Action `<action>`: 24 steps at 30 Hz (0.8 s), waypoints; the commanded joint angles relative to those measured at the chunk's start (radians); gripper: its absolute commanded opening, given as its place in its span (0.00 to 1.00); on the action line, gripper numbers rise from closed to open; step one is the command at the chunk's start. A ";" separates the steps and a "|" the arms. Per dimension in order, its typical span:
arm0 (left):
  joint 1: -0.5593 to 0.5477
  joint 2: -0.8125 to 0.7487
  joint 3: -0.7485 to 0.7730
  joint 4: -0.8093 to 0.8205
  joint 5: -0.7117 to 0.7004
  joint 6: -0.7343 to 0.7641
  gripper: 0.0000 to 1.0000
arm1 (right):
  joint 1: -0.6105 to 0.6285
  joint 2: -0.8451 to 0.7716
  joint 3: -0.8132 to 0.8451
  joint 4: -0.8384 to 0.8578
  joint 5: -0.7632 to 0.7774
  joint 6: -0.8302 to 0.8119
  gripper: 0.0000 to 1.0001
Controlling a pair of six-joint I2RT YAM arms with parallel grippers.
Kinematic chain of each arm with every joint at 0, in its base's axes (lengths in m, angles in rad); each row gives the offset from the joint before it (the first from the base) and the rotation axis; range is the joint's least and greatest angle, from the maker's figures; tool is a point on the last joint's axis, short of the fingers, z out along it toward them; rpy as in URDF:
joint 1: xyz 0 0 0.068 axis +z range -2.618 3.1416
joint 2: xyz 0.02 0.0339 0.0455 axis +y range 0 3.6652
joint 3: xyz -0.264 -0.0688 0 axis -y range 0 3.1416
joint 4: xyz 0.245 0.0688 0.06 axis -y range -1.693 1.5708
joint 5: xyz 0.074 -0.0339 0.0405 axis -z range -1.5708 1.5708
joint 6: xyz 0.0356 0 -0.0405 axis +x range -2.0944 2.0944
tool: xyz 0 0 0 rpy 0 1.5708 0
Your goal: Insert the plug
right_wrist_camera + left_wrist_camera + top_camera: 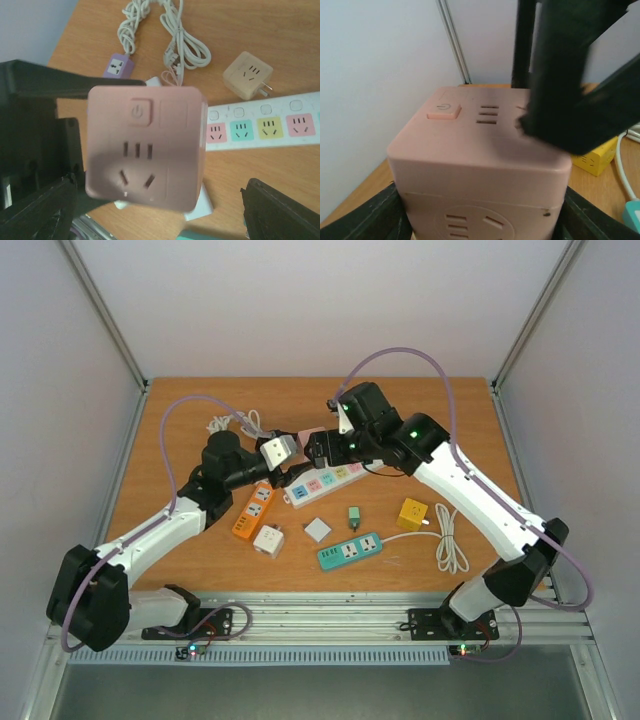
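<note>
Now, the left gripper (pixel 480 217) is clamped on the pink cube (pixel 145 145), centre of the right wrist view, the right gripper (pixel 160 210) is wide apart and empty, so hold it square and steady for the right gripper to take.

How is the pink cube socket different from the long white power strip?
The pink cube socket is chunky; the white power strip is long and flat. The cube is held in the left gripper; the strip lies on the table. The cube is all pink; the strip has coloured sockets. Both have buttons.
</note>
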State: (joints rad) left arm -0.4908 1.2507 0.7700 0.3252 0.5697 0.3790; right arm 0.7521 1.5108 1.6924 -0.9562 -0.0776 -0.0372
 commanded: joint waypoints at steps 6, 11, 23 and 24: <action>-0.011 -0.037 0.022 0.058 0.010 0.103 0.21 | 0.034 0.114 0.095 -0.039 0.040 0.102 0.86; -0.039 -0.046 0.028 0.022 -0.013 0.129 0.23 | 0.036 0.131 0.112 -0.056 0.054 0.144 0.64; -0.042 -0.177 0.159 -0.176 -0.156 -0.159 0.99 | -0.001 -0.008 0.057 -0.054 0.139 0.035 0.41; -0.042 -0.192 0.177 -0.212 -0.193 -0.204 0.99 | -0.017 -0.021 0.051 -0.054 0.132 0.008 0.41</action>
State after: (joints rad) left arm -0.5335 1.1423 0.8433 0.1818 0.4866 0.3439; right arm 0.7753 1.5684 1.7527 -1.0180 0.0196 0.0463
